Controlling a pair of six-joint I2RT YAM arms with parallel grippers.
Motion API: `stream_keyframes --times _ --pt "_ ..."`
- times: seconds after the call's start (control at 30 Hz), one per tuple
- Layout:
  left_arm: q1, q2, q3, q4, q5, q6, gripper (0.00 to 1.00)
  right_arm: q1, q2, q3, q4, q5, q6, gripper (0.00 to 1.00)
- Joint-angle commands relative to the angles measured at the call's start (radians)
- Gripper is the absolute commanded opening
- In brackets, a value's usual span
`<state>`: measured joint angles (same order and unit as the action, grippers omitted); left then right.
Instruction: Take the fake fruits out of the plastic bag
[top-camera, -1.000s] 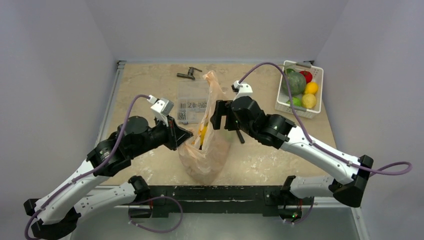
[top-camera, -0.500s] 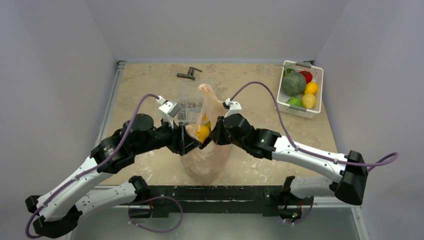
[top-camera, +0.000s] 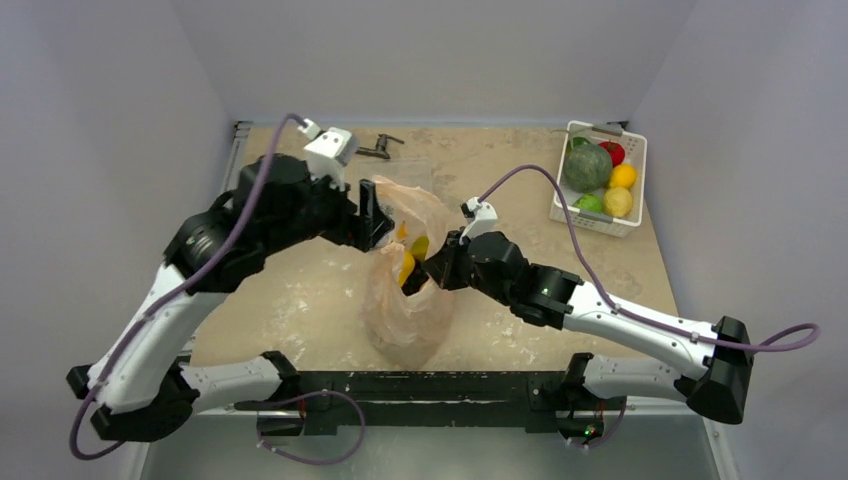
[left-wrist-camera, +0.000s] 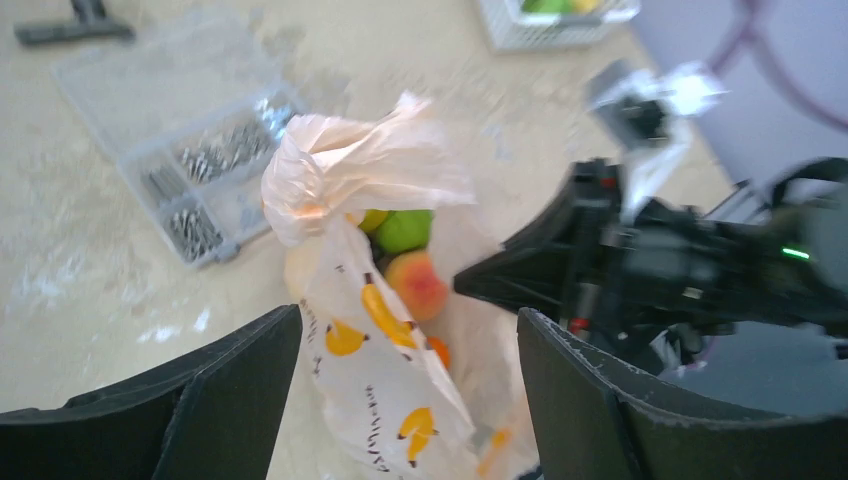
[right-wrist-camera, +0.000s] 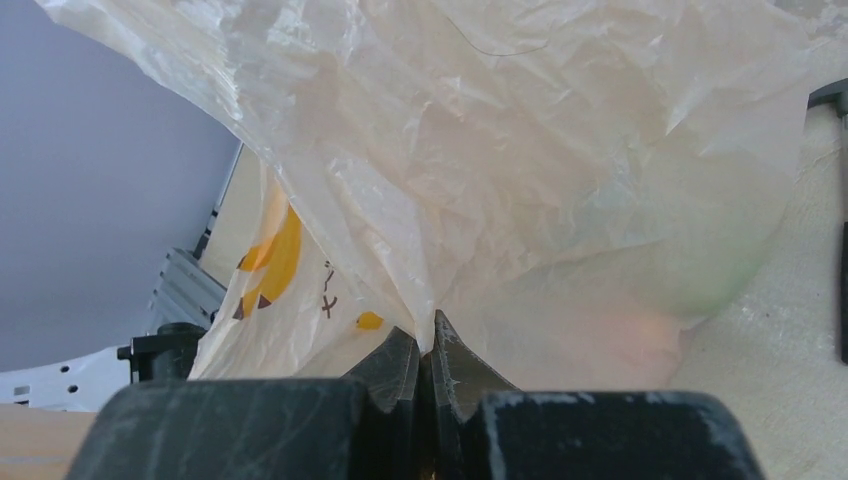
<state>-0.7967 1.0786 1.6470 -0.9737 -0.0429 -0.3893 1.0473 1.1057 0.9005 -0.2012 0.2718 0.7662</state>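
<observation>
The peach-orange plastic bag (top-camera: 405, 310) stands mid-table with its mouth gaping. Inside it I see fake fruits: a green ball (left-wrist-camera: 405, 230) and an orange-pink peach (left-wrist-camera: 418, 283), which show as green and yellow-orange spots (top-camera: 408, 262) from above. My right gripper (top-camera: 427, 272) is shut on the bag's right rim; a fold of film is pinched between its fingertips (right-wrist-camera: 430, 348). My left gripper (top-camera: 378, 218) hovers open above the far-left side of the bag (left-wrist-camera: 370, 360), with nothing between its fingers (left-wrist-camera: 230, 390). The bag's tied handle (left-wrist-camera: 350, 170) sticks up.
A clear parts box (left-wrist-camera: 190, 150) lies just behind the bag. A dark tap-like fitting (top-camera: 378, 148) rests at the far edge. A white basket (top-camera: 632, 222) at the far right holds a dark green vegetable (top-camera: 586, 166) with red and yellow pieces.
My left gripper let go of the bag, opened and lifted up and back. My right gripper came down and shut on the bag's right rim.
</observation>
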Motion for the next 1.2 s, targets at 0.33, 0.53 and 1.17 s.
stream_keyframes --times 0.33,0.53,1.17 --pt "0.054 0.116 -0.405 0.144 0.081 -0.083 0.82 0.000 -0.057 0.007 0.062 0.057 -0.033 0.00" --pt "0.123 0.152 -0.411 0.026 -0.256 -0.043 0.29 -0.002 -0.046 0.043 0.019 0.159 -0.107 0.00" --pt "0.396 -0.271 -0.689 0.252 0.125 -0.044 0.00 -0.381 0.085 0.209 -0.071 -0.181 -0.509 0.29"
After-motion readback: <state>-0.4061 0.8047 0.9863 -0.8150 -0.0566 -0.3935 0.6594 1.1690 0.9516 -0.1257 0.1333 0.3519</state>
